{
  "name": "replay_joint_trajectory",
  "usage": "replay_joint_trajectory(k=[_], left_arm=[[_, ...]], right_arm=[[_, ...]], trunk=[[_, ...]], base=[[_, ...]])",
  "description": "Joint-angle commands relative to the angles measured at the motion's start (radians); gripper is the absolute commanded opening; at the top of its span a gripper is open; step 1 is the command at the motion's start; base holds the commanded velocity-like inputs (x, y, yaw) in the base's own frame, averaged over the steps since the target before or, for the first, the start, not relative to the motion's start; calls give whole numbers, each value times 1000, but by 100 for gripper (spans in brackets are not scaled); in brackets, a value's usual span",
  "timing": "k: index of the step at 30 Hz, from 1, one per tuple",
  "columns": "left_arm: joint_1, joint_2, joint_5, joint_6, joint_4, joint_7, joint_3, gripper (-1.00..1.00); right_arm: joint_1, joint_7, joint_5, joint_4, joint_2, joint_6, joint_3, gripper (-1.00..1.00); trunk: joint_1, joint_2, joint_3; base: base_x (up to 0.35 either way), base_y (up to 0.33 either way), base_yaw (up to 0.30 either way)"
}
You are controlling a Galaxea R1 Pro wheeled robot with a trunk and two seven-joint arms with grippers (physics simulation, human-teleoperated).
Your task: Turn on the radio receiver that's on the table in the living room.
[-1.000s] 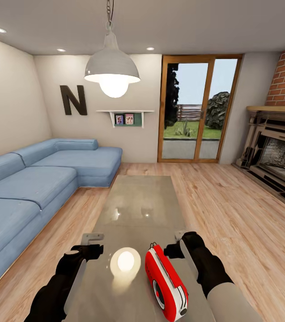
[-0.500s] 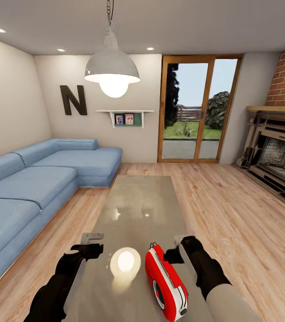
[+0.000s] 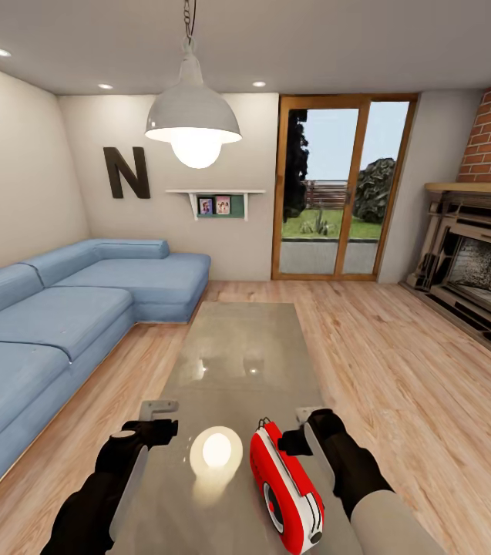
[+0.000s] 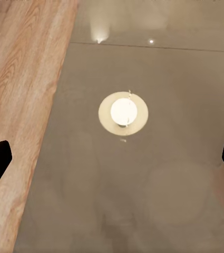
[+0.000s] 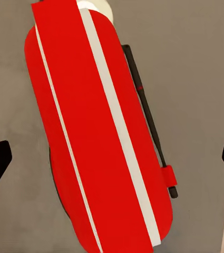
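Since a second ago the right hand (image 3: 300, 432) has crept toward the small red radio with a white side panel (image 3: 287, 487), fingers apart above it; its lower end is cut off near the glossy grey surface's (image 3: 237, 347) near edge. Left hand (image 3: 155, 420) hovers spread over the near-left edge.

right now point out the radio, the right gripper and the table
radio receiver (image 3: 285, 482), head view, red top
right gripper (image 3: 295, 433), head view, between its fingertips
table (image 3: 237, 347), head view, bare glossy top
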Motion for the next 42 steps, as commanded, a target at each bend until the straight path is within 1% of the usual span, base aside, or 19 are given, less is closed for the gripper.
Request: replay_joint_trajectory(k=[1,16,30,42], left_arm=[[0,0,0,0,0,0,0,100],[0,0,0,0,-4,-2,0,100],[0,1,0,-1,-4,-2,-1,100],[0,2,0,-1,-4,-3,-2,100]], right_arm=[[0,0,1,2,0,0,0,100],[0,1,2,61,-1,-40,-2,100],[0,1,2,128,-1,-110,-2,100],[0,2,2,162,-1,-137,-2,100]], trunk=[[0,0,0],[0,0,0],[0,0,0],[0,0,0]], base=[[0,0,0],[0,0,0],[0,0,0],[0,0,0]])
